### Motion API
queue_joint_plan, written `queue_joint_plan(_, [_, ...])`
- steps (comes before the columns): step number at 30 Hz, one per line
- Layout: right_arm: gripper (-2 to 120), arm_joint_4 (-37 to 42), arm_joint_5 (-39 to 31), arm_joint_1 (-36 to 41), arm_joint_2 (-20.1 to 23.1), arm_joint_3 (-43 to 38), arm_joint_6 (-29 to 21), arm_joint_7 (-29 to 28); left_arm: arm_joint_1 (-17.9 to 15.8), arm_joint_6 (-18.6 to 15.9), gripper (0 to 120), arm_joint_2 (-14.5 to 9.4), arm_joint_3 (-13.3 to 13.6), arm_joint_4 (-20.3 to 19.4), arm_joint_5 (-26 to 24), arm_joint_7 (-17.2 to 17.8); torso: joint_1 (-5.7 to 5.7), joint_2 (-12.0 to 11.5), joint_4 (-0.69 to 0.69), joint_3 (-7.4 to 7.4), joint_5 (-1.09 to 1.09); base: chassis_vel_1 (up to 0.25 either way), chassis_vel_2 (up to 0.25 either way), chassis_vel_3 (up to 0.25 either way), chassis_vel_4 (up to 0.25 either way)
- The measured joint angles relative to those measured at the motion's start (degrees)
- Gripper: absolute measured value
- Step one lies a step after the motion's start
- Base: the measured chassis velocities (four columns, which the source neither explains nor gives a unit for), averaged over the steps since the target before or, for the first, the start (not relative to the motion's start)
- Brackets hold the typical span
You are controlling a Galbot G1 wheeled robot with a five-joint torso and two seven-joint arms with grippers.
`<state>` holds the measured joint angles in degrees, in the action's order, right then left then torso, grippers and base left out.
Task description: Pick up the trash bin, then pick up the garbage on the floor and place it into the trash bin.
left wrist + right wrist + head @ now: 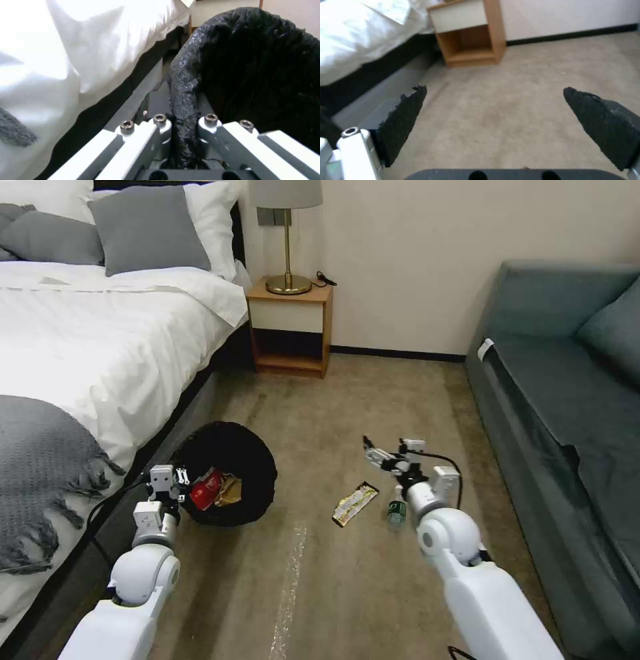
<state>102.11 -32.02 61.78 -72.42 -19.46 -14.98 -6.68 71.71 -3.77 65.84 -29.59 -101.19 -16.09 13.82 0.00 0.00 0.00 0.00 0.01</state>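
1. Head view: the trash bin [230, 473], lined with a glossy black bag, sat tilted toward the camera beside the bed [87, 347], its mouth open. A red-and-white packet [205, 489] and a brown paper piece [230, 490] lay inside it.
2. Left tool [175, 478] was at the bin's left rim. Left wrist view confirmed it: the tool [184, 125] was pinching the bag-covered rim [183, 105], one finger on each side, with no gap visible.
3. Garbage remaining on the carpet [320, 580]: a yellow-black snack wrapper [355, 503] and, just beside it, a small green-labelled bottle [397, 511]. Both lay well apart from the bin, toward the sofa [567, 380].
4. Right tool [373, 453] hovered above the carpet just beyond the wrapper and bottle, holding nothing. Right wrist view showed its black pads [403, 120] spread wide, with bare carpet and the nightstand [470, 37] between and beyond them.
5. Judgement on step: bin pickup done; two of four items binned; the third pick is not yet in hand.
6. Judgement on next move: the right tool needs to draw back toward the robot and descend over the wrapper or bottle. The wrapper lies flat, so a low pinch on one edge seems called for. The bottle lies partly hidden behind the right wrist, so alignment may be harder.
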Motion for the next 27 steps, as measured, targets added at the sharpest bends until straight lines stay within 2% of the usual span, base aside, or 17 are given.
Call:
queue_joint_plan(12, [100, -2.5, 1.8, 7.2, -1.5, -7.0, -1.1, 0.1, 0.5, 1.1, 4, 0.7, -0.4, 0.3, 0.6, 0.0, 0.0, 0.0, 0.0, 0.0, 0.0, 0.0, 0.0, 0.0, 0.0])
queue_joint_plan(27, [100, -7.4, 2.0, 10.3, -2.7, -11.2, -1.2, 0.3, -0.4, 0.7, 4, 1.4, 1.5, 0.2, 2.1, 0.5, 0.0, 0.0, 0.0, 0.0, 0.0, 0.0, 0.0, 0.0, 0.0])
